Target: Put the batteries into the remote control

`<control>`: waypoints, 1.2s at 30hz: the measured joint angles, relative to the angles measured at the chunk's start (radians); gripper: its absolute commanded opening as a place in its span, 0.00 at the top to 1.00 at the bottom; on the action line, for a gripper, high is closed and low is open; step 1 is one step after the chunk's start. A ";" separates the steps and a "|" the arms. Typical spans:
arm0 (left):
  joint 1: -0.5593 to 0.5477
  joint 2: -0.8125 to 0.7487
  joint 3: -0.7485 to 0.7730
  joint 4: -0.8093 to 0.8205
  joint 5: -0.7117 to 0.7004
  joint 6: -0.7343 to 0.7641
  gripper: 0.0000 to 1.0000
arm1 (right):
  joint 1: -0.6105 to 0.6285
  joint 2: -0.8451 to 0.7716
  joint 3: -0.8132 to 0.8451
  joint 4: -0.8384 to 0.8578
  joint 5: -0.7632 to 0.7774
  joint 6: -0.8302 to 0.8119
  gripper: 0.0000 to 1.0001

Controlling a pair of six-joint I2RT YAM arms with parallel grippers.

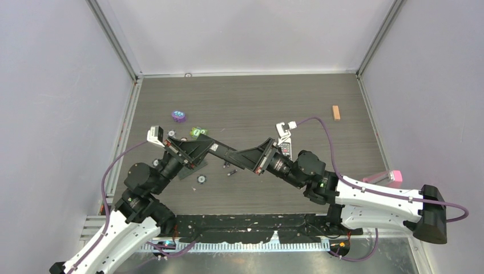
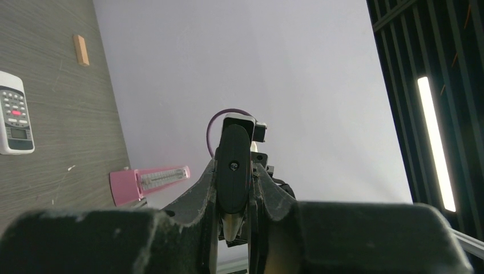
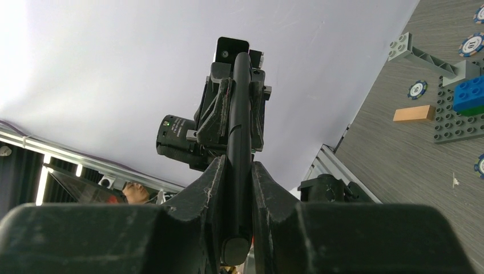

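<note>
Both grippers hold one black remote (image 1: 231,152) between them above the table. My left gripper (image 1: 212,148) is shut on its left end, and my right gripper (image 1: 251,156) is shut on its right end. In the left wrist view the remote (image 2: 233,154) stands upright between the fingers (image 2: 234,178). In the right wrist view it (image 3: 240,114) is edge-on in the jaws (image 3: 237,174). Two small dark batteries (image 1: 229,169) lie on the table just below the held remote. A white remote (image 1: 285,148) lies partly under the right arm and also shows in the left wrist view (image 2: 14,114).
A pink metronome-like object (image 1: 391,177) stands at the right edge. A wooden block (image 1: 336,112) lies back right. A purple disc (image 1: 178,116), a green piece (image 1: 198,132) and a poker chip (image 1: 201,178) lie at the left. A grey brick plate (image 3: 451,123) carries a blue brick (image 3: 471,94).
</note>
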 measured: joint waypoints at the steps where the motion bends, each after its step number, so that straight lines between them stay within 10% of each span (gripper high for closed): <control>1: 0.000 0.000 0.000 -0.002 -0.002 0.001 1.00 | 0.000 0.000 0.000 -0.003 0.003 -0.001 0.81; 7: -0.001 0.006 0.000 -0.009 -0.005 0.015 1.00 | 0.000 0.000 0.000 -0.019 0.011 -0.001 0.79; 24: 0.049 0.019 0.035 0.034 -0.193 0.098 1.00 | -0.020 -0.043 0.083 -0.207 0.079 -0.016 0.27; 36: 0.049 0.020 0.035 0.008 -0.176 0.125 1.00 | -0.057 0.042 0.251 -0.342 0.065 -0.092 0.37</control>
